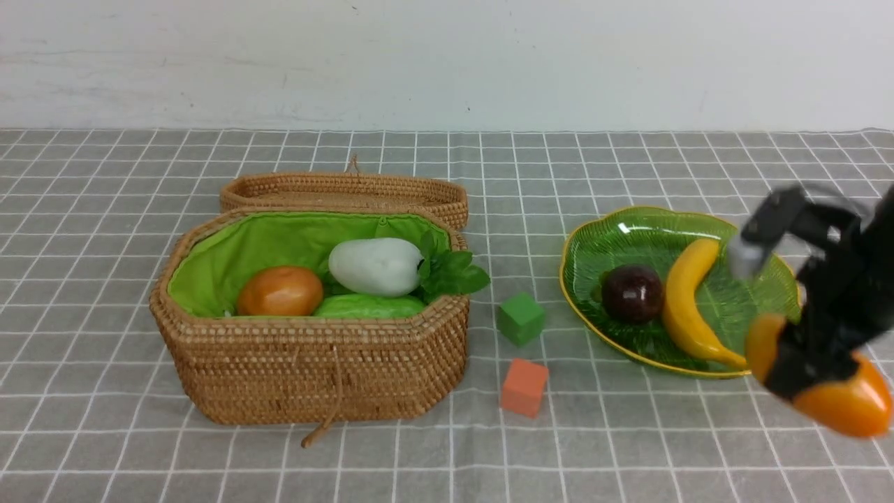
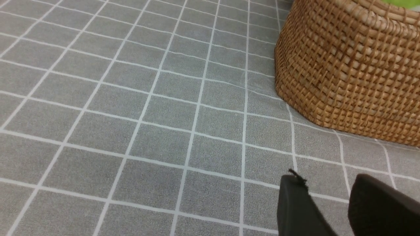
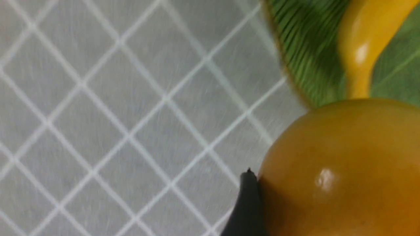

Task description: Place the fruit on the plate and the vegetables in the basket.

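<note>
I have the right claw (image 1: 803, 367) pinching the mango (image 1: 848, 402) across its middle, the fruit's long axis running from the plate side down toward the desk's near right corner. From the front view the mango looks lifted off the cloth, just beside the near right rim of the plate (image 1: 594, 241), though I cannot be sure of the gap beneath it. The plate lies up and to the left of the claw, so the coming move, as I judge it, is a short carry that way before letting go. The banana (image 1: 688, 300) and the mangosteen (image 1: 632, 293) already lie on the plate, the banana nearer the claw, so the free space is tight on that side.

The left claw (image 2: 341, 209) sits low by the basket's (image 1: 307, 370) outer wall, its 2 fingers somewhat apart with nothing between them. In the basket I see the potato (image 1: 279, 291), the radish (image 1: 377, 265) and the gourd (image 1: 370, 306); any eggplant is hidden. The right arm is blurred and cut off at the frame edge.
</note>
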Robot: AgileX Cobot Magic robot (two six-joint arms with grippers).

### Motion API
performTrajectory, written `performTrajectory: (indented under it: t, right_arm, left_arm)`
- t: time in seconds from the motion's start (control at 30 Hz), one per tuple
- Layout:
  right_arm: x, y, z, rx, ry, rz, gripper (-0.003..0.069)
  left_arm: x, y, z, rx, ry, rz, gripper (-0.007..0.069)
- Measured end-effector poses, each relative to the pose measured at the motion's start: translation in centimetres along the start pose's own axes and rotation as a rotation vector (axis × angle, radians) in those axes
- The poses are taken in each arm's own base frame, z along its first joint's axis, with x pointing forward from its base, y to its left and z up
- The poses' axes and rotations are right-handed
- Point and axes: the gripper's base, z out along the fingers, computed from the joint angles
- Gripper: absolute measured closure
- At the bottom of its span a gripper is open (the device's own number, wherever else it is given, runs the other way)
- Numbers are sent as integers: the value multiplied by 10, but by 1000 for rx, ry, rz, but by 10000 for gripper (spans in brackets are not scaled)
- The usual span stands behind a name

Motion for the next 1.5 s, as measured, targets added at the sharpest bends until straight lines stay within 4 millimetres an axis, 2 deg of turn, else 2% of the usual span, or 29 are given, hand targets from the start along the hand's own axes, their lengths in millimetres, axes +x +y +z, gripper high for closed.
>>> performTrajectory:
  t: [0.1, 0.17, 0.2, 0.3, 0.5, 0.63, 0.83, 0.97, 1.13, 1.23, 1.4, 1.43, 1.5]
  right_arm:
    - [-13, -13, -12, 58, -123, 102, 110]
    - [-21, -28, -13, 127, -245, 259, 110]
    - [-25, -37, -10, 166, -309, 360, 110]
    - [-28, -50, -1, 207, -377, 487, 110]
    - [-27, -65, 37, 196, -393, 713, 110]
    - [-27, -66, 39, 187, -399, 767, 108]
    - [-27, -65, 39, 179, -399, 782, -8]
    - [-26, -61, 32, 164, -388, 779, -13]
    - [-25, -45, 1, 132, -381, 756, 83]
    - [-20, -29, -26, 100, -360, 731, 182]
    - [-6, 4, -66, 30, -288, 685, 382]
    - [-1, 13, -75, 16, -253, 669, 449]
    - [7, 24, -87, 13, -218, 648, 525]
  left_arm:
    - [0, 0, 0, 0, 0, 0, 386]
    - [0, 0, 0, 0, 0, 0, 386]
    - [0, 0, 0, 0, 0, 0, 386]
    - [0, 0, 0, 0, 0, 0, 386]
    - [0, 0, 0, 0, 0, 0, 386]
    - [0, 0, 0, 0, 0, 0, 386]
    - [0, 0, 0, 0, 0, 0, 386]
    - [0, 0, 0, 0, 0, 0, 386]
    - [0, 0, 0, 0, 0, 0, 386]
    - [0, 0, 0, 0, 0, 0, 386]
    - [0, 0, 0, 0, 0, 0, 386]
    - [0, 0, 0, 0, 0, 0, 386]
    - [0, 0, 0, 0, 0, 0, 386]
